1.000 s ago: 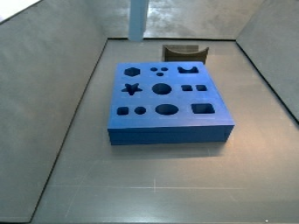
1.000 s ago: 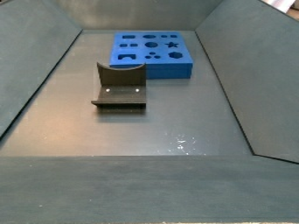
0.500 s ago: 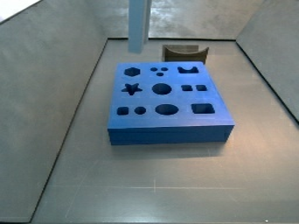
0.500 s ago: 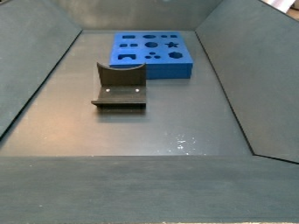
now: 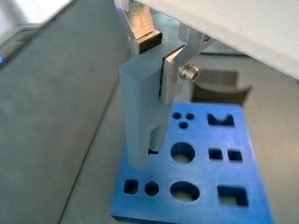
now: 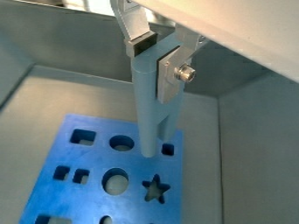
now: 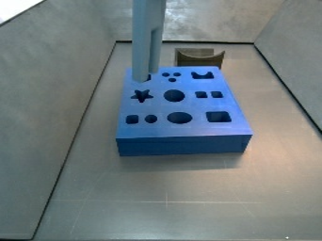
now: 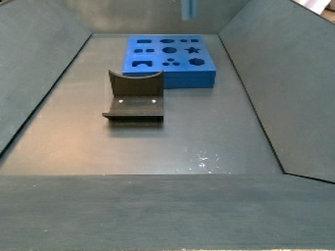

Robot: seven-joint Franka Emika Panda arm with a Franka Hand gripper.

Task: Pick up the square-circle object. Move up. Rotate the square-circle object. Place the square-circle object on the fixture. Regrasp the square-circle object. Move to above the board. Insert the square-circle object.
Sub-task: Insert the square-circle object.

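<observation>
**Q:** What has changed over the last second?

**A:** Largest first: the blue board (image 7: 183, 105) lies where it was on the grey floor (image 7: 164, 202), and the dark fixture (image 8: 133, 96) has not moved either. The square-circle object (image 7: 146, 38) has. In a side view it was a short pale strip at the top edge, behind the board; it now hangs upright much lower, its bottom end well above the board's top, on the side of the hexagon hole (image 7: 145, 76) and the star hole (image 7: 143, 95). It does not touch the board.

**Q:** And the tool?

**A:** The tool (image 5: 160, 50) is above the board, closed on the upper end of the peg. In both wrist views the silver finger plates (image 6: 176, 68) press its sides, and the peg (image 6: 152, 105) points straight down at the holes.

**Q:** What is hidden or cut off?

**A:** Neither side view shows the tool itself; the peg's top runs out of frame. In a side view only a sliver of the peg (image 8: 189, 9) shows at the top edge, above the board (image 8: 169, 61). In a wrist view the peg (image 5: 139, 105) covers part of the board's hole pattern (image 5: 193, 166), and the fixture (image 5: 221, 90) is partly behind the tool.

**Q:** Any writing?

**A:** None that can be read.
</observation>
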